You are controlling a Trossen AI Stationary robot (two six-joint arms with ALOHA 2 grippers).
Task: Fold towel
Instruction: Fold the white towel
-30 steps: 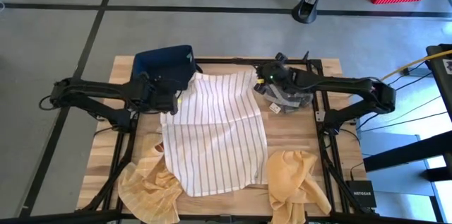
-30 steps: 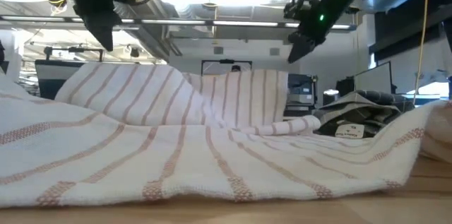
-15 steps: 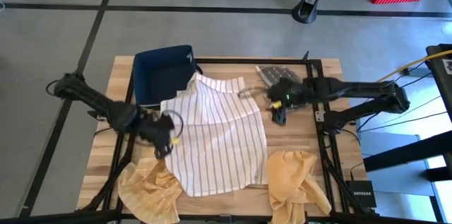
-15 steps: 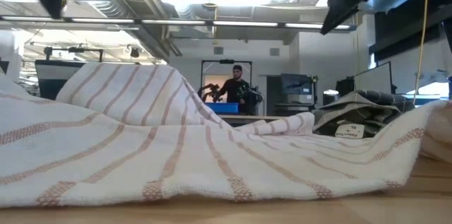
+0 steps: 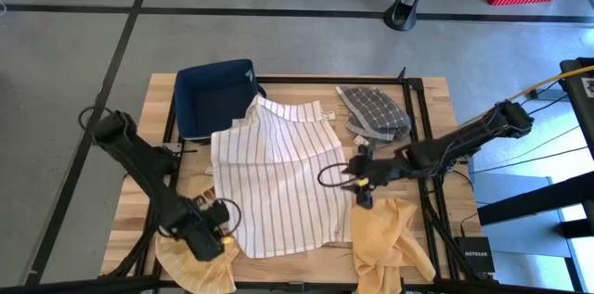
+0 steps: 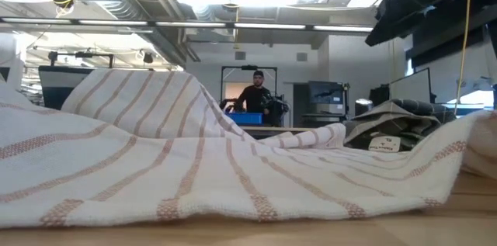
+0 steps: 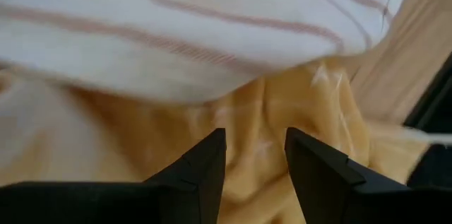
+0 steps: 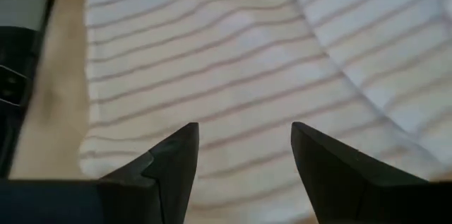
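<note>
While both tools gape empty, one striped towel [image 5: 283, 178], two yellow cloths, one checked cloth [image 5: 373, 111] lie around.

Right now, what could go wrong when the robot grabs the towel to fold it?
1. The left gripper is open right over the yellow cloth that lies partly under the striped towel; it might pinch the wrong one.
2. The right gripper is near the other yellow cloth too.
3. The towel's far corner lies on the blue bin and could snag.
</note>
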